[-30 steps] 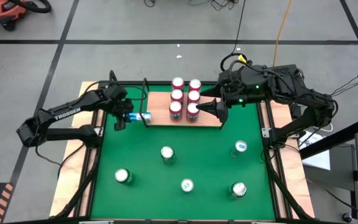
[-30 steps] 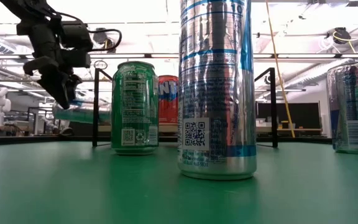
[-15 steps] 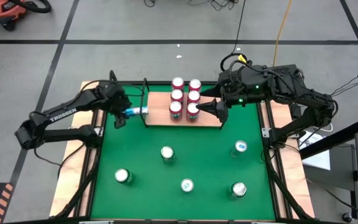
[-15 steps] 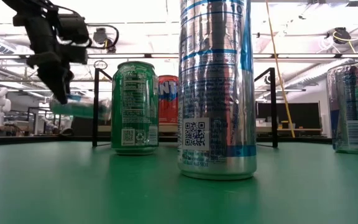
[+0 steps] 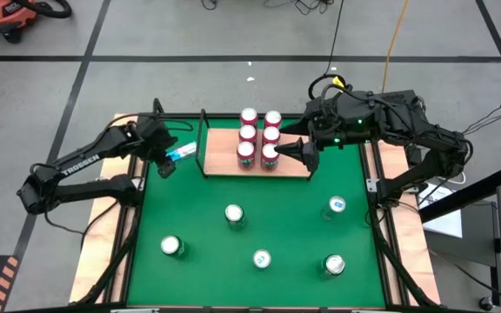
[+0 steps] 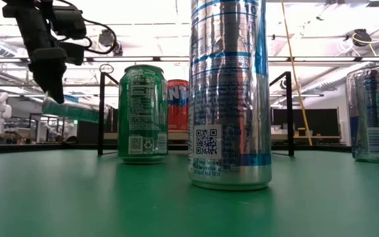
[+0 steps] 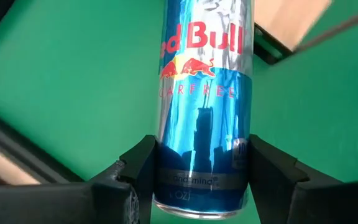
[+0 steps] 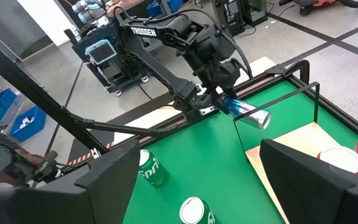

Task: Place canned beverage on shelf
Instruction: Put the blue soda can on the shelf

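**Blue can held sideways beside the shelf**

The left hand (image 5: 165,159) pinches a slim blue can (image 5: 181,152) at its base, both fingers (image 7: 138,171) pressed to its sides. The can lies tilted in the air above the green mat (image 5: 198,222), at about nine o'clock from the shelf (image 5: 294,165), just outside its black side rail. Six red-topped cans (image 5: 259,137) stand in two rows on the shelf board. The right hand (image 5: 287,149) hangs at the shelf's three o'clock edge with its fingers spread, holding nothing. Five more cans (image 5: 234,214) stand upright across the mat.
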`<state>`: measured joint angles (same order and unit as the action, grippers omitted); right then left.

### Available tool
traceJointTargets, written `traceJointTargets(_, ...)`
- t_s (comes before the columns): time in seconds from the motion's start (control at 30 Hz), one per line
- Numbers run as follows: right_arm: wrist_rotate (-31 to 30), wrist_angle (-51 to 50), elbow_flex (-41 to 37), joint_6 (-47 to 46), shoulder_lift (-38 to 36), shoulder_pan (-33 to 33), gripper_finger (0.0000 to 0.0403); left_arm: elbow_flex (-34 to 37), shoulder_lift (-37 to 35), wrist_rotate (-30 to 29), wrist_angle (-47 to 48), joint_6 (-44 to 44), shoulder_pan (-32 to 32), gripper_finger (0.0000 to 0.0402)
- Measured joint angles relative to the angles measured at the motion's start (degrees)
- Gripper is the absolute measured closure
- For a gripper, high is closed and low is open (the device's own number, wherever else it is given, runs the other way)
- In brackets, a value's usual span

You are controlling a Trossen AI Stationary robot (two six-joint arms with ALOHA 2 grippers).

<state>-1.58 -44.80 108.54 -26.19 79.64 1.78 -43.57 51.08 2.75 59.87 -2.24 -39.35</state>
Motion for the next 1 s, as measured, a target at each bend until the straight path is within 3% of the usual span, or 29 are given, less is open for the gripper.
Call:
traceJointTargets(0.3, 0.23, 2.71, 0.06, -0.09, 3.59, 0.01, 0.008, 0.0, -7.24, -6.36, -0.5, 14.96, -0.02, 0.0214)
traceJointTargets(0.67, 1.87, 16.1, 0.06, -5.66, 11.86, 2.04, 0.008, -8.09, -16.24, -7.45, -6.56, 18.45, 0.0, 0.0214)
traceJointTargets(0.83, 6.46, 26.82, 0.06, -8.52, 16.22, 4.77, 0.008, -11.38, -18.19, -3.26, -16.26, 18.45, 0.0, 0.0214)
traceJointTargets(1.0, 7.61, 35.44, 0.06, -12.43, 19.39, 7.57, 0.008, -11.94, -18.12, 5.77, -28.86, 18.29, 0.0, 0.0214)
